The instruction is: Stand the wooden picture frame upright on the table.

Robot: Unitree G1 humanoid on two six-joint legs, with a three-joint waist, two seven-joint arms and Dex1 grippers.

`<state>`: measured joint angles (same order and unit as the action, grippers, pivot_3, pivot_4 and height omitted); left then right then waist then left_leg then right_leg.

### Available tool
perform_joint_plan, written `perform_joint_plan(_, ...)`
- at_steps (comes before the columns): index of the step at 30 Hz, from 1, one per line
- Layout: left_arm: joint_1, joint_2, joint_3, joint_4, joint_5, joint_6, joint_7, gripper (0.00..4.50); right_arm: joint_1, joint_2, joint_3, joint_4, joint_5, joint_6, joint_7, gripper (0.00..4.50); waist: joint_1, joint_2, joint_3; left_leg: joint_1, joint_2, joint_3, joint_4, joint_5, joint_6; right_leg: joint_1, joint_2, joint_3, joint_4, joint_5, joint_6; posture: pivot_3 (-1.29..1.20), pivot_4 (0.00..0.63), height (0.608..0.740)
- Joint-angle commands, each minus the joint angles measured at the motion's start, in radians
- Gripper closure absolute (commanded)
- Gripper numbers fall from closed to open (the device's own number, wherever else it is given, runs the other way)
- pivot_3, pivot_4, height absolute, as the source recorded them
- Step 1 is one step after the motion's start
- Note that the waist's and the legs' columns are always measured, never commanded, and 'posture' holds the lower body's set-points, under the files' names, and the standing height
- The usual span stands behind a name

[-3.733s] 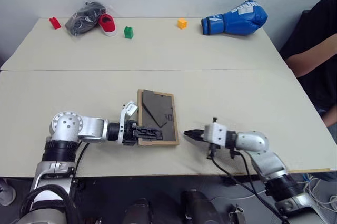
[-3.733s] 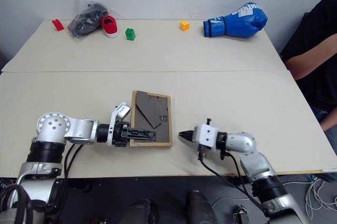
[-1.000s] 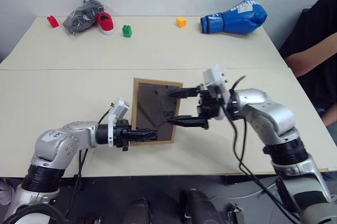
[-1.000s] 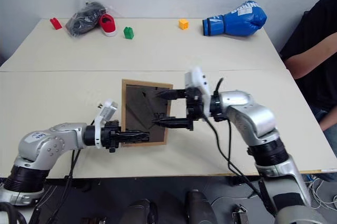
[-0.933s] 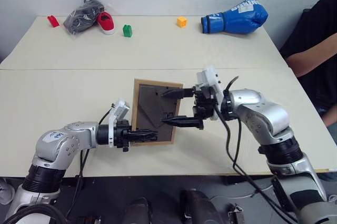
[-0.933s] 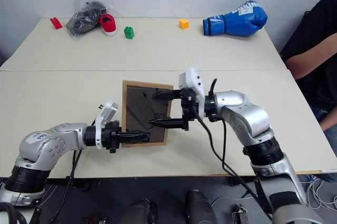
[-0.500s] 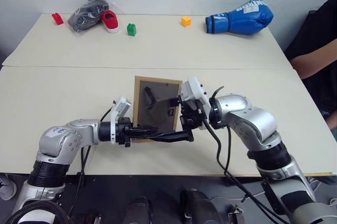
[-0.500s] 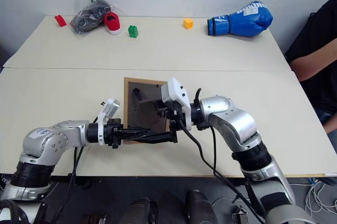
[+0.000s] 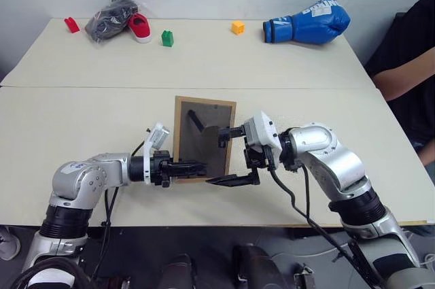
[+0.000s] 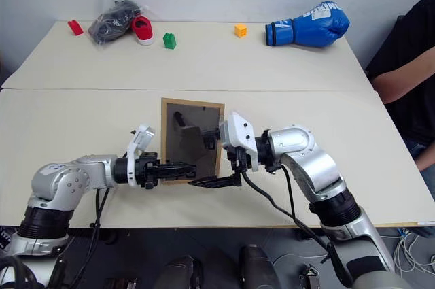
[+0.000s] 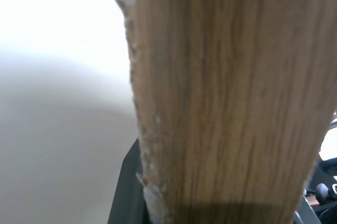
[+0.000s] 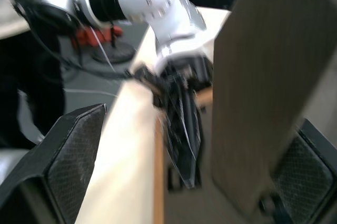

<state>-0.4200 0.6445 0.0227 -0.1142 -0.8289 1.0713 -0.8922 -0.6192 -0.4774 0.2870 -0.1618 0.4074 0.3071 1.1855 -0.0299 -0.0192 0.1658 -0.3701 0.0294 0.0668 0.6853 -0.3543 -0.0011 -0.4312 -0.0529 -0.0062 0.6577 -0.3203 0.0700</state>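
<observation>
Above the cream-beige table (image 9: 81,109), the left gripper (image 9: 185,168) is pinching the small light-wood picture frame (image 9: 202,138) raised but unplaced, while the right gripper (image 9: 231,155) is gaping wide around its fold-out stand (image 9: 195,121).

Silver arms, black cables, black claws
</observation>
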Motion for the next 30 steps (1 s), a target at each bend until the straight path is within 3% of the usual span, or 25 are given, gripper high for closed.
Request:
perform_joint_plan(1,0.006,0.015,0.029,-0.055,-0.026,-0.013,-0.035,3.66,-0.001,-0.009,-0.045,0.029,-0.028,-0.156,0.04,0.02,0.0,0.0,0.0,0.0,0.0,0.0,0.0,0.0,0.0,0.0,0.0,0.0,0.0,0.0,0.0,0.0,0.15,0.74)
perform_joint_plan(7,0.017,0.051,0.056,-0.059,-0.07,0.057,-0.05,3.66,0.039,-0.088,-0.159,0.087,-0.012,-0.34,0.133,0.02,0.001,0.0,0.0,0.0,0.0,-0.001,0.0,0.0,0.0,0.001,0.0,-0.001,-0.001,0.0,0.0,0.0,0.15,0.74)
perform_joint_plan(13,-0.105,0.074,0.103,0.049,-0.228,0.499,0.034,3.66,-0.074,-0.053,-0.194,0.418,-0.271,-1.085,0.057,0.02,-0.003,0.0,0.0,0.001,0.0,-0.001,0.0,0.0,0.0,0.002,0.0,-0.001,-0.001,0.0,0.0,0.0,0.15,0.74)
perform_joint_plan(16,-0.158,0.106,0.055,0.129,-0.351,0.543,0.08,3.66,-0.13,-0.011,-0.188,0.577,-0.405,-1.336,-0.061,0.02,-0.012,0.0,0.0,0.001,0.001,-0.001,-0.001,0.001,-0.001,0.002,0.001,-0.001,0.0,0.0,0.0,0.0,0.15,0.74)
perform_joint_plan(21,-0.216,0.102,0.043,0.27,-0.543,0.543,0.222,3.66,-0.165,0.032,-0.147,0.704,-0.577,-1.504,-0.225,0.02,-0.025,0.0,0.0,0.001,0.001,-0.002,0.0,0.002,-0.002,0.002,0.001,-0.001,0.001,0.0,0.0,0.0,0.15,0.74)
perform_joint_plan(30,-0.248,0.157,-0.08,0.354,-0.867,0.543,0.406,3.66,-0.216,0.097,-0.113,0.794,-0.902,-1.504,-0.586,0.02,-0.029,0.0,0.0,0.002,0.001,-0.003,0.0,0.002,-0.003,0.001,0.001,-0.001,0.002,0.0,0.0,0.0,0.15,0.74)
